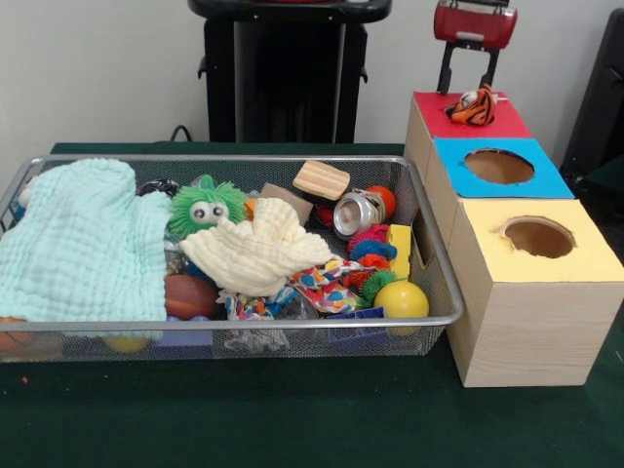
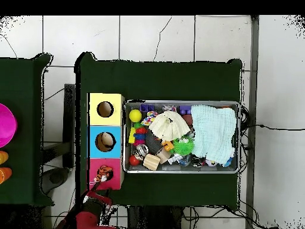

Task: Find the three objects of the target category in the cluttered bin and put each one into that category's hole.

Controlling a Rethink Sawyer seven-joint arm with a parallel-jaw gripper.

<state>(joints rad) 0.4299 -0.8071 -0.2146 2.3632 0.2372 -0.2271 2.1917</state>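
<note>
The gripper hangs over the red box, its fingers closed on a tiger toy, seemingly to drop it into that hole.

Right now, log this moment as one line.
hand above red box | fingers open | tiger toy on red box hole | bin cluttered

The robot's glossy red, rounded arm segment carries a silver band along its top. Two slim black struts run down from it to the hand. Behind stands a black pedestal with upright panels and a flat top.
</note>
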